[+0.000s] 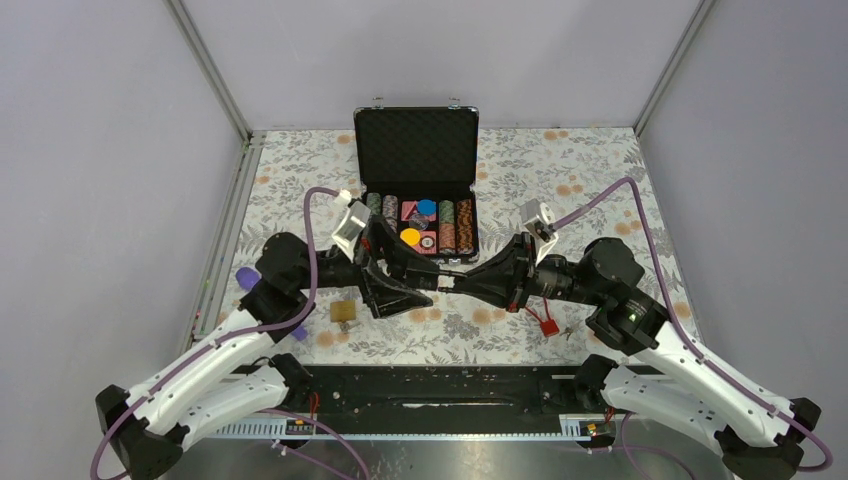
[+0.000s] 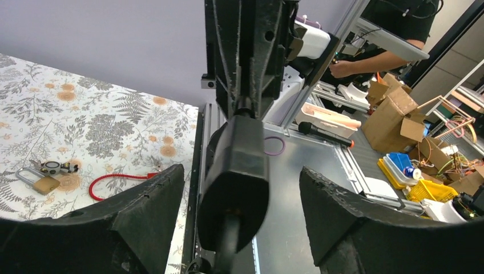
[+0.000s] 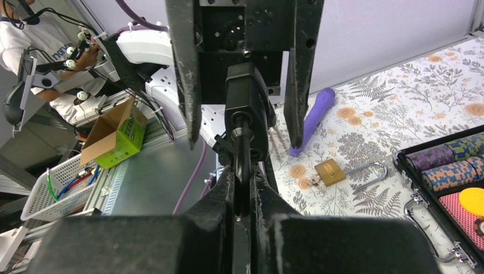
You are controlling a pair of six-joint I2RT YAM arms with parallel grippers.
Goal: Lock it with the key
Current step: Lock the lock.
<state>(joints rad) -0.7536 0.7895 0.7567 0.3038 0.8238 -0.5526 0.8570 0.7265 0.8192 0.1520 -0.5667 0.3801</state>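
I see a brass padlock [image 1: 343, 312] lying flat on the cloth, on my side of the chip case [image 1: 416, 135] and off its front left corner. Its long silver shackle [image 3: 365, 169] points toward the case, and I can't tell if it is latched. A second, smaller brass padlock [image 2: 37, 182] lies flat off the case's front right corner, with what look like keys on a ring [image 2: 55, 167] just beside it
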